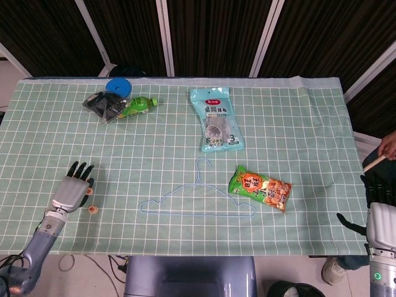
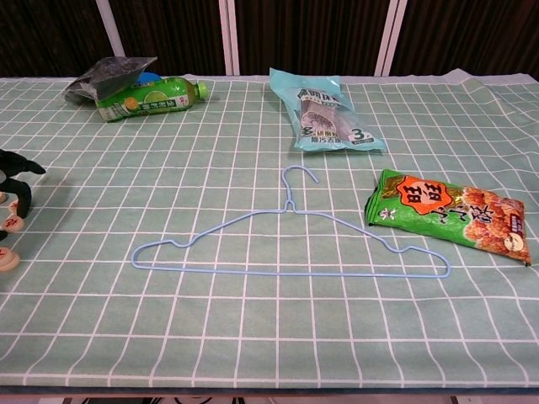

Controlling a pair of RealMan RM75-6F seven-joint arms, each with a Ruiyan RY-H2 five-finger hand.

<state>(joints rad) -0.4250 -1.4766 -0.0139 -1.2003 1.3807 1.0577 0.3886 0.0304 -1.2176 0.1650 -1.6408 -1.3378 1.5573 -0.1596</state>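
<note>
Our left hand (image 1: 71, 189) rests flat on the green cloth (image 1: 154, 142), fingers spread a little, holding nothing. A few small round pieces (image 1: 92, 209) lie just beside it. Our right hand (image 1: 378, 207) waits off the table edge; it is open and empty.

Left hand (image 1: 72, 187): silver-grey metal back plate, black fingers, mounted on a grey cylindrical forearm. Right hand (image 1: 378, 204): matching silver-grey shell with black fingers and a black thumb; its pale grey wrist housing carries a small green indicator light near the lower edge.
</note>
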